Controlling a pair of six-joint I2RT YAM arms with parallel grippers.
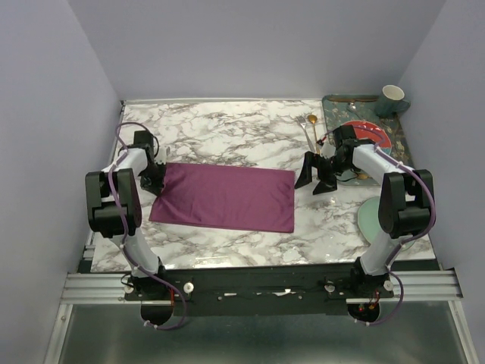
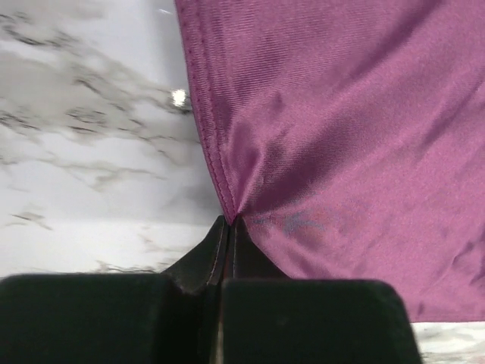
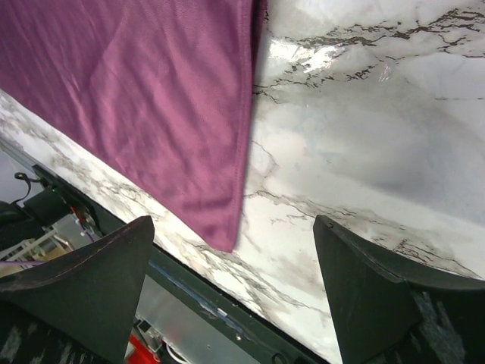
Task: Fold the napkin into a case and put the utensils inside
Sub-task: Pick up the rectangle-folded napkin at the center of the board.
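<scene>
The marble table point(image 1: 227, 125) is carrying the purple satin napkin point(image 1: 227, 199), which is lying flat as a wide rectangle between the arms. The left gripper point(image 2: 229, 227) is pinching the napkin's left hem, its fingers pressed together on the cloth. The right gripper point(image 1: 316, 180) is hanging just beyond the napkin's right edge, fingers spread wide, holding nothing. The gold spoon point(image 1: 311, 120) and silver fork point(image 1: 305, 130) are lying farther back, beside the tray point(image 1: 333, 102).

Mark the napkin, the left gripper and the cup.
napkin point(image 1: 223, 199), top view, middle of the cloth.
left gripper point(image 2: 229, 224), left wrist view, fingertips pinched on the napkin's edge.
cup point(image 1: 392, 94), top view, its teal wall.
</scene>
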